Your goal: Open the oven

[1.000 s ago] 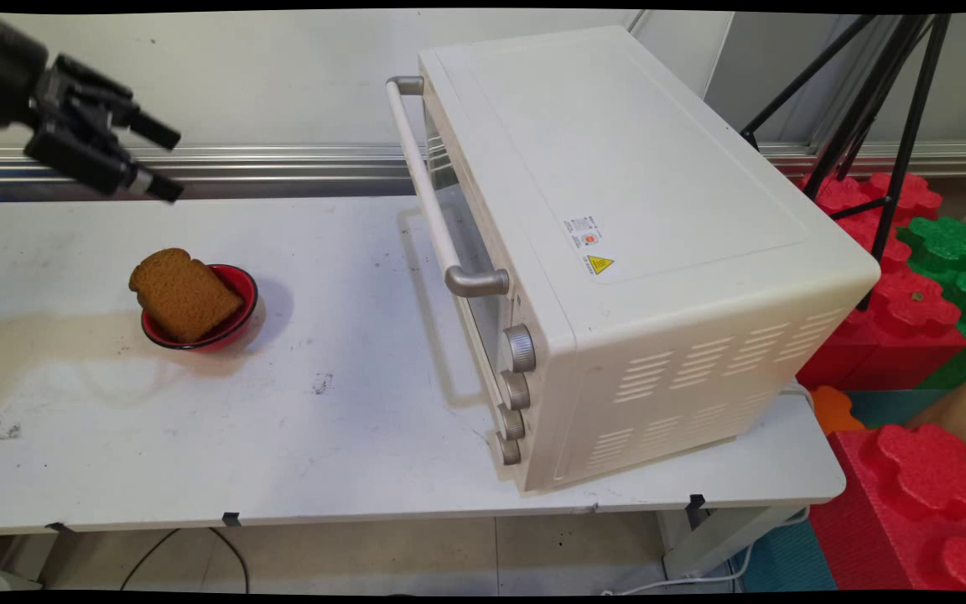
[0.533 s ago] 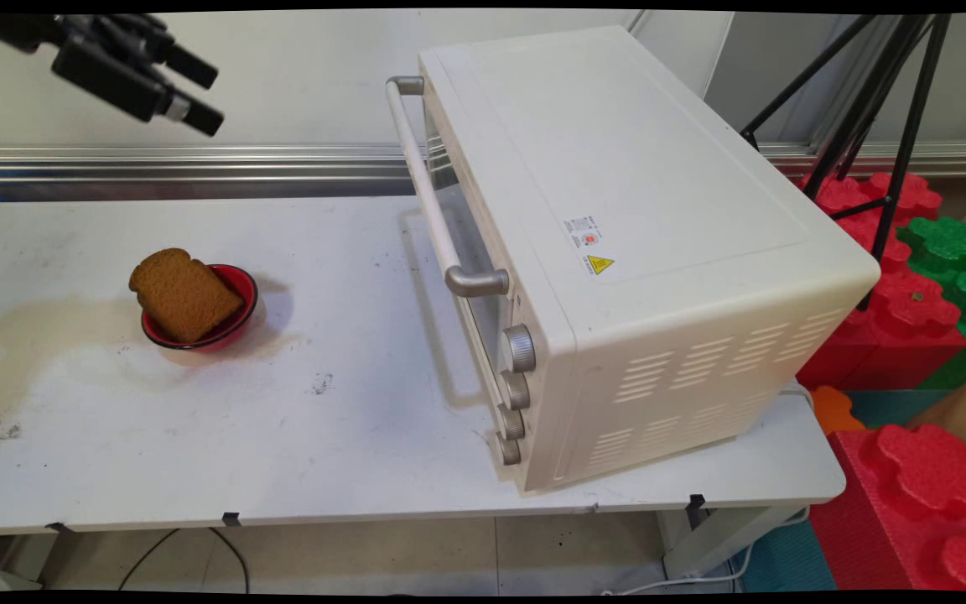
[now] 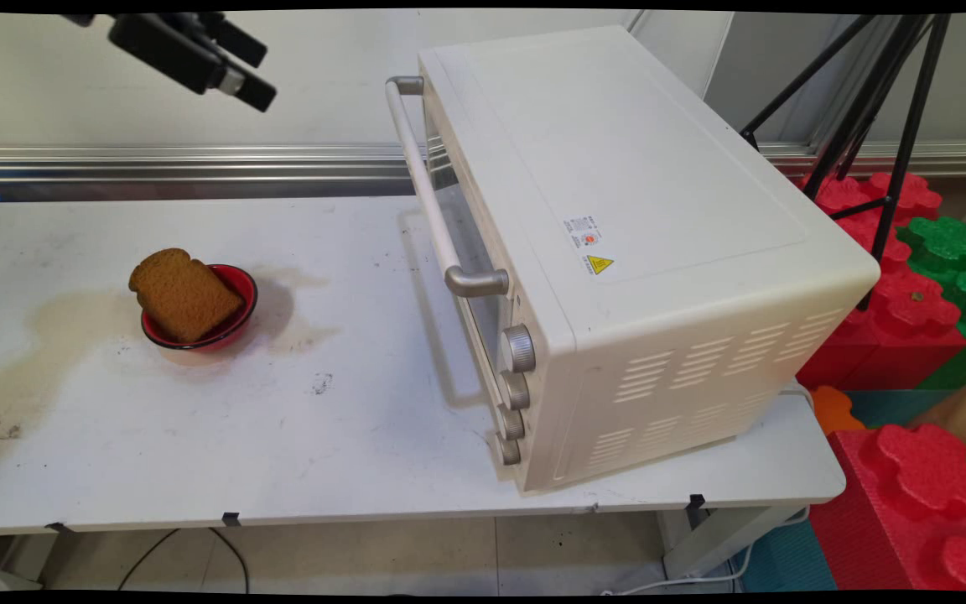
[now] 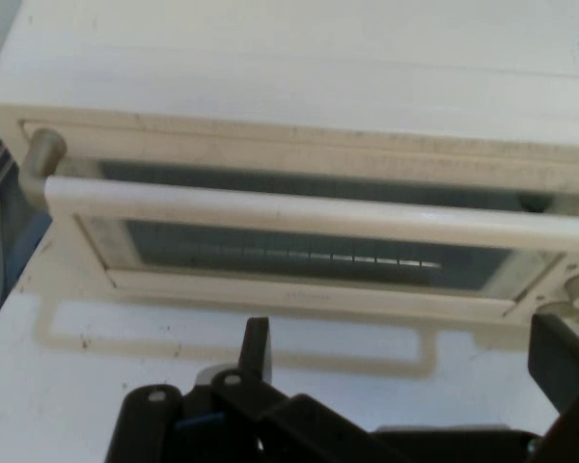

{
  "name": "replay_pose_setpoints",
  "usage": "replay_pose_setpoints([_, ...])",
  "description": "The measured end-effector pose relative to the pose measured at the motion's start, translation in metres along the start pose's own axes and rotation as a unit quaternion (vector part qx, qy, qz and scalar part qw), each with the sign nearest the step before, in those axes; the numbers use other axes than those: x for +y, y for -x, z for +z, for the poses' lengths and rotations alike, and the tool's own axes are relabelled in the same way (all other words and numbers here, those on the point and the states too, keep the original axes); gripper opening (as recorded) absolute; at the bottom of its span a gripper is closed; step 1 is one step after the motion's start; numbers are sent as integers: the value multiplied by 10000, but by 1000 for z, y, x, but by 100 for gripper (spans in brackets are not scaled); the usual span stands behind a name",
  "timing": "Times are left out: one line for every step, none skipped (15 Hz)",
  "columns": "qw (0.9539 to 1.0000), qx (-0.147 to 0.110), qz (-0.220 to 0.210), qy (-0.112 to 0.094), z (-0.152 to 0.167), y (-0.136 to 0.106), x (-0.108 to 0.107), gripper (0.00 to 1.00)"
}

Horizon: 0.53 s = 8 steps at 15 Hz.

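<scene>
Setting: white table against a pale wall with a metal rail along its foot; surface scuffed, with a brownish shadow at the left.
Gripper: black two-finger gripper high at the upper left of the main view, above the table's far edge, angled down and to the right toward the oven; in the hand view raised from the bottom edge.
Fingers: spread wide, nothing between them; one fingertip at the centre left of the hand view, the other at the right margin.
Oven: cream toaster oven on the right half of the table, door shut, front turned toward the table's left side; in the hand view filling the upper part, seen head-on.
Handle: long pale bar across the top of the door on grey end mounts; in the hand view level across the glass, well apart from the fingertips.
Knobs: four grey dials in a column at the near end of the front.
Bowl: small red bowl at the left of the table, well apart from the oven and far below the gripper.
Bread: brown slice propped in the bowl, tilted, its top overhanging the left rim.
Beyond the table: black tripod legs and red and green foam blocks at the right.
</scene>
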Motion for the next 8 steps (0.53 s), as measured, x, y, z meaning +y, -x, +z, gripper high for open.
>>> replay_pose_setpoints([10000,8,19,12,4,-3,0,100])
replay_pose_setpoints([10000,12,34,19,8,-5,1,100])
replay_pose_setpoints([10000,21,64,32,13,-7,1,100])
replay_pose_setpoints([9999,36,101,43,19,-9,1,100])
replay_pose_setpoints([9999,52,134,54,27,-11,1,100])
replay_pose_setpoints([9998,66,154,56,34,-13,1,100])
replay_pose_setpoints([9998,77,164,57,38,-13,0,100])
replay_pose_setpoints([9998,87,175,60,46,-14,0,100])
